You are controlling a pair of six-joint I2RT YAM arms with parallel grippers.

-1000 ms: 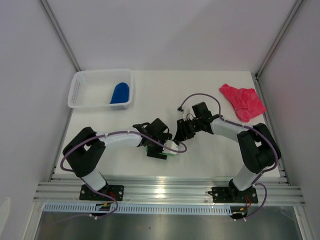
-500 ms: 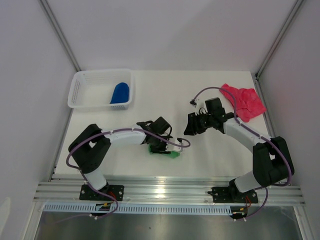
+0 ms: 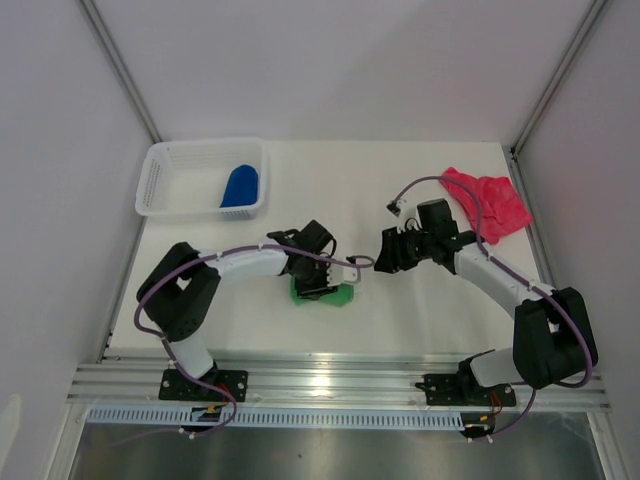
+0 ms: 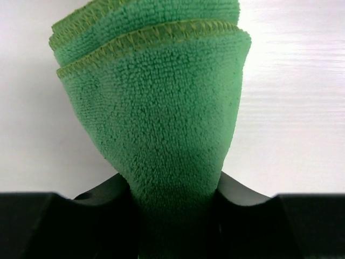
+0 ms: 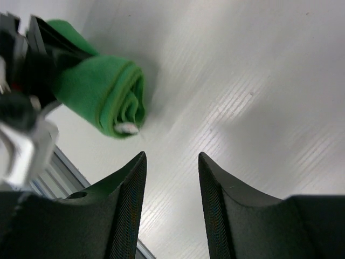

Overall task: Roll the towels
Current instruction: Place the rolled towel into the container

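Green towel (image 3: 322,293), rolled into a short thick bundle, low on the counter (image 3: 400,170) near the front edge, a little left of the middle. Spiral of layers and a small white tag visible at its open end in the right wrist view. Stitched hems stacked at the far end in the left wrist view.

Clamped on that roll: left tool (image 3: 318,282), dark fingers (image 4: 102,199) pressed against both sides, the cloth squeezed narrower where gripped.

Just right of the roll, apart from it: right tool (image 5: 171,189), jaws apart with only bare counter between them, pointed toward the roll's open end.

Farther out, at the far left corner: white mesh basket (image 3: 155,185), with the blue towel (image 3: 240,186) inside, against the right-hand wall.

At the far right corner: pink-red towel (image 3: 487,203), crumpled and unrolled, lying loose on the counter, beyond the right arm and well apart from the other two towels.
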